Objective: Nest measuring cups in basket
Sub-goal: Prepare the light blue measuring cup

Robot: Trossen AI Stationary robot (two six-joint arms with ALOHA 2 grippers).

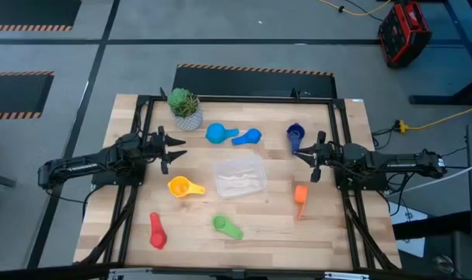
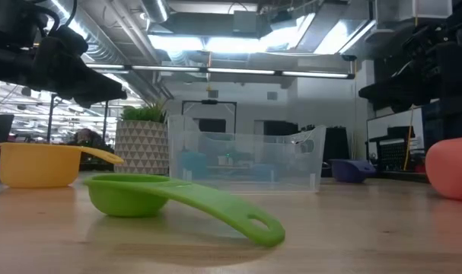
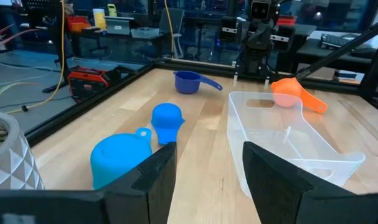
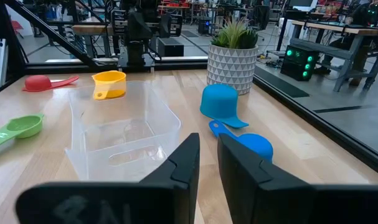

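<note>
Both arms reach inward from opposite sides above the tabletop point(image 1: 243, 233), stretched low and nearly level, wrists pointed toward each other. The left gripper point(image 1: 170, 149) hovers with its jaws parted, nothing between them. The right gripper point(image 1: 307, 159) hangs with its jaws nearly together, only a narrow gap, holding nothing.

Wooden table point(image 1: 329, 225): basket point(image 1: 240, 176), seven measuring cups point(image 1: 186, 187), potted plant point(image 1: 186, 108).
</note>
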